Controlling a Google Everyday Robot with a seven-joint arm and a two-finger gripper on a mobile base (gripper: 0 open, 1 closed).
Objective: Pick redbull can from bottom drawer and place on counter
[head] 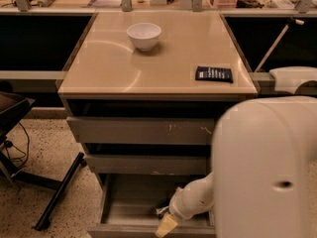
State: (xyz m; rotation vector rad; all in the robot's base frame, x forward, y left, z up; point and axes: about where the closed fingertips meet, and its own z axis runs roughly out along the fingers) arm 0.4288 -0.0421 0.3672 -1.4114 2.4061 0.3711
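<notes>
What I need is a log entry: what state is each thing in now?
Bottom drawer: pulled open.
Gripper: down inside the open drawer.
Can: in that drawer beside the gripper, partly hidden.
Bowl: upright on the counter.
Packet: lying flat on the counter.

We've got the gripper (pixel 166 225) low at the front right of the open bottom drawer (pixel 130 209); its left half is free floor. The drawer front (pixel 143 164) above overhangs the back. On the counter (pixel 106 71), bowl (pixel 144 35) at rear, packet (pixel 213 74) near right edge; front-left bare.
</notes>
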